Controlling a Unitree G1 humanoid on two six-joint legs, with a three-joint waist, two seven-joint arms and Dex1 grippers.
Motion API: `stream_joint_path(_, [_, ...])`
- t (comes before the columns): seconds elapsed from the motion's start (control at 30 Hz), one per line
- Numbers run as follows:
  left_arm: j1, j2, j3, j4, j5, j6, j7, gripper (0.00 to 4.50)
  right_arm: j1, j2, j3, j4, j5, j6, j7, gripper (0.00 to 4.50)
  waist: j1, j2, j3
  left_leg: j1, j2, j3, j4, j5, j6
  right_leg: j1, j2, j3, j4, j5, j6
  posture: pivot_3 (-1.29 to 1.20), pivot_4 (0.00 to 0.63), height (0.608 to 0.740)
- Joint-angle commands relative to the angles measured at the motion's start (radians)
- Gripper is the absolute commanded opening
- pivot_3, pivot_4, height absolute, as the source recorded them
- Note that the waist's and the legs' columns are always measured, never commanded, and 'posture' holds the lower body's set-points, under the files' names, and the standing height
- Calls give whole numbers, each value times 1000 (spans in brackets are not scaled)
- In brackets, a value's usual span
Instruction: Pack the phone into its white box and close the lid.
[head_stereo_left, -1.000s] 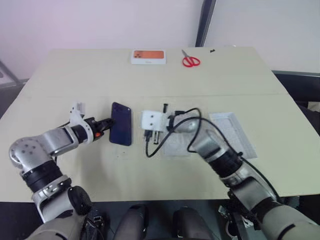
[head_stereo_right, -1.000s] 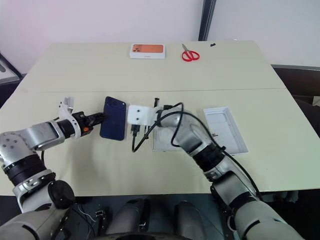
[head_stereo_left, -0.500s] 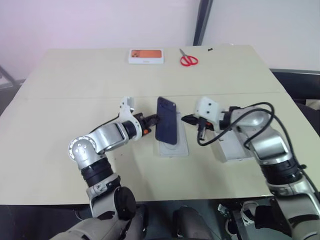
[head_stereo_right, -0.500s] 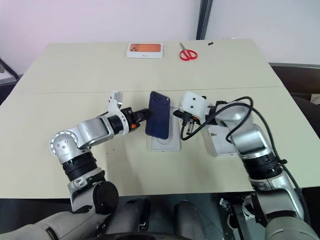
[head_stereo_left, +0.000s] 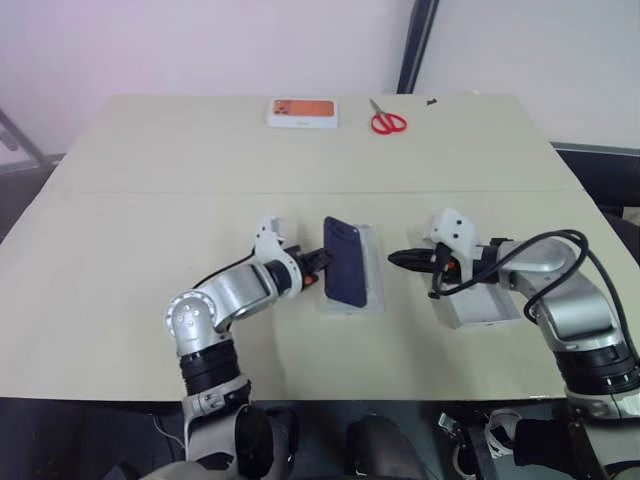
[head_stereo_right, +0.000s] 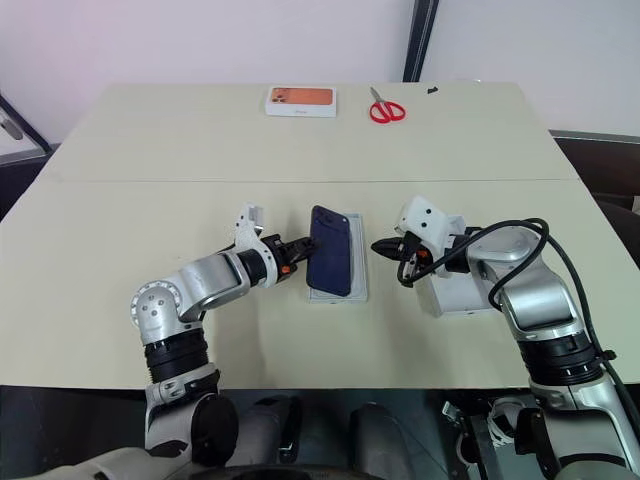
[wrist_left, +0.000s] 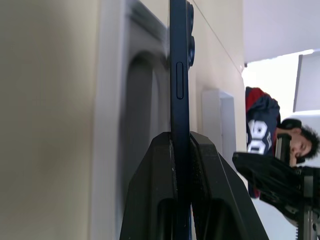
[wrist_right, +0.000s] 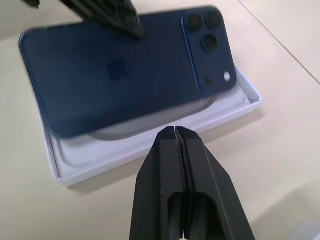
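Note:
The dark blue phone (head_stereo_left: 348, 278) hangs tilted over the white box (head_stereo_left: 376, 268), a shallow white tray in the middle of the table. My left gripper (head_stereo_left: 316, 264) is shut on the phone's left long edge, which is pinched between the fingers (wrist_left: 155, 165). The phone's camera bump (wrist_right: 207, 45) is at its far end. An oval outline shows on the box's (wrist_right: 110, 164) pale floor under the phone. My right gripper (head_stereo_left: 395, 260) is shut and empty, pointing at the box from its right and apart from it. The lid (head_stereo_left: 485, 306) lies under my right forearm.
A white box with an orange picture (head_stereo_left: 302, 112) and red scissors (head_stereo_left: 386, 122) lie at the table's far edge. A person (wrist_left: 260, 135) stands beyond the table. There is bare tabletop (head_stereo_left: 140, 230) to the left and in front.
My left gripper has carried the phone rightwards, from the bare table to over the white box. My right gripper has drawn away from above the box to its right side.

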Motion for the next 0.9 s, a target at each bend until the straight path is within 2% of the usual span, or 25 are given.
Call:
stream_joint_path(0.03, [-7, 18, -56, -13, -52, -32, -16, 49, 3, -13, -18, -24, 17, -13, -13, 0, 0, 0, 0, 0, 0, 0, 0, 0, 0, 0, 0, 0, 0, 0, 0, 0, 150, 740])
stream_joint_path(0.07, [-4, 25, -66, -12, -58, -38, -18, 49, 6, -16, -15, -24, 15, -16, -15, 0, 0, 0, 0, 0, 0, 0, 0, 0, 0, 0, 0, 0, 0, 0, 0, 0, 150, 740])
stream_joint_path(0.17, [3, 50, -91, -6, -78, -57, -20, 1244, 9, -18, -10, -25, 13, -20, -18, 0, 0, 0, 0, 0, 0, 0, 0, 0, 0, 0, 0, 0, 0, 0, 0, 0, 150, 740])
stream_joint_path(0.33, [12, 128, -133, -28, -110, -60, -34, 3717, 5, -20, -6, -27, 13, -22, -21, 0, 0, 0, 0, 0, 0, 0, 0, 0, 0, 0, 0, 0, 0, 0, 0, 0, 150, 740])
stream_joint_path(0.6, [24, 446, -204, -111, -81, -10, -254, 3717, -7, -20, 6, -18, 6, -38, -23, 0, -2, 0, 0, 0, 0, 0, 0, 0, 0, 0, 0, 0, 0, 0, 0, 0, 150, 740])
stream_joint_path(0.67, [19, 551, -225, -141, -27, -7, -354, 3717, -10, -20, 10, -14, 4, -42, -24, 0, -2, 1, 0, 0, 0, 0, 0, 0, 0, 0, 0, 0, 0, 0, 0, 0, 150, 740])
stream_joint_path(0.73, [11, 677, -256, -168, 94, -69, -505, 3717, -21, -17, 20, -1, -10, -54, -35, 0, -2, 1, 0, 0, 0, 0, 0, 0, 0, 0, 0, 0, 0, 0, 0, 0, 150, 740])
stream_joint_path(0.83, [-6, 827, -345, -175, 304, -212, -708, 2904, -39, -20, 46, 35, -55, -83, -58, 0, -2, 1, 0, 0, 0, 0, -1, 0, 0, 0, 0, 0, 0, 0, -1, 0, 150, 740])
stream_joint_path(0.9, [-26, 894, -434, -162, 436, -297, -825, 1814, -51, -22, 62, 62, -91, -107, -75, 0, 1, 1, 0, 1, 0, 0, -2, 0, 0, 0, 0, 0, -1, 0, -1, 0, 150, 740])
